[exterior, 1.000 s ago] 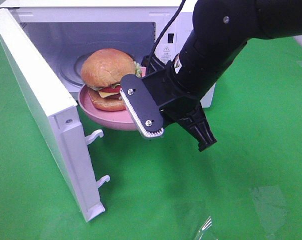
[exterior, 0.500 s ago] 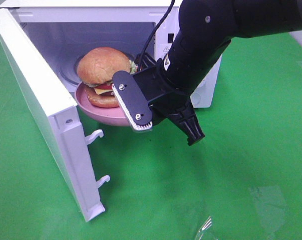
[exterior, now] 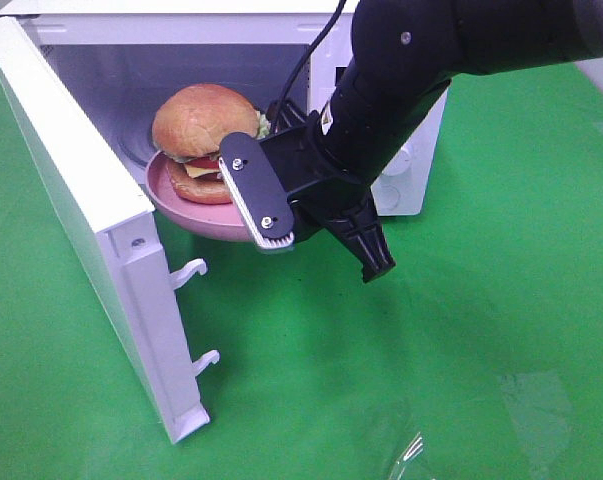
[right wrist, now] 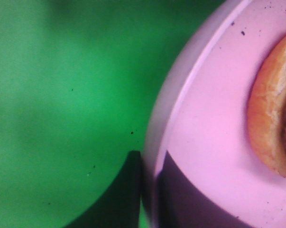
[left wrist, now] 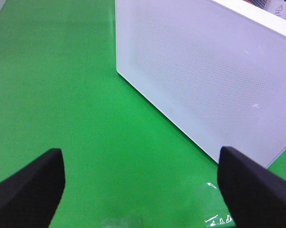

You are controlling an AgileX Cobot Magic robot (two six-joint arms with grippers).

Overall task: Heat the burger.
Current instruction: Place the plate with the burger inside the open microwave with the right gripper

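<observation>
Soft, stacked burger (exterior: pixel 203 120) could slide; right tool (exterior: pixel 271 235) pinches the plate (exterior: pixel 169 195) rim at five o'clock; left tool (left wrist: pixel 143 185) gapes empty.

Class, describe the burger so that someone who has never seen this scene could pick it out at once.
Find the white microwave with its door swung open. At its opening is a round pink plate, and the burger sits on that. It is the only food there: a rounded golden-brown bun over yellow cheese and red tomato.
</observation>
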